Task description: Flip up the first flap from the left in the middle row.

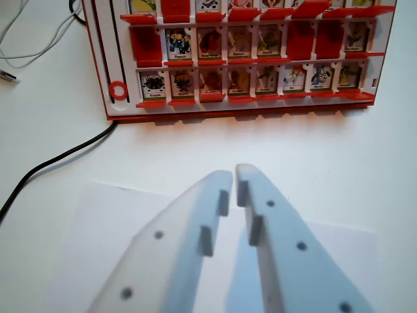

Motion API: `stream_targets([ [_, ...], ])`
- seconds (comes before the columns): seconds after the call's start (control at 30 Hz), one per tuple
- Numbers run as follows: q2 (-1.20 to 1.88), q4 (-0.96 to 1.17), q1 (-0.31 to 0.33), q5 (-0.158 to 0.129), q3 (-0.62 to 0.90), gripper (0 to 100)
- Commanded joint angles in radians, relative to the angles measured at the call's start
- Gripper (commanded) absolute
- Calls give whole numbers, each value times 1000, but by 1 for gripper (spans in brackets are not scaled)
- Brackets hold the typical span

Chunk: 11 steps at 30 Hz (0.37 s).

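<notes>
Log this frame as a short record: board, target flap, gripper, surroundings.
board: red flap game board at the far side of the white table
target flap: leftmost of the middle row, lying flat, red back showing
gripper: white gripper, jaws nearly closed, holding nothing, well short of the board
surroundings: black cable at the wrist view's left, white paper under the gripper

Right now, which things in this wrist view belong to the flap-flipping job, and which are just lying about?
Job:
red-and-white plastic flap game board
flat red leftmost flap in its middle row
pale blue gripper, nearly closed, short of the board

Lying about:
black cable
white cables
white paper sheet under the gripper
</notes>
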Motion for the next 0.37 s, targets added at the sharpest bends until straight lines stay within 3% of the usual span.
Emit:
stream_targets([
  [0.0, 2, 15, 43, -2, -110, 1],
  [0.1, 0, 41, 112, -6, -138, 1],
  [0.33, 0, 72, 198, 5, -144, 1],
])
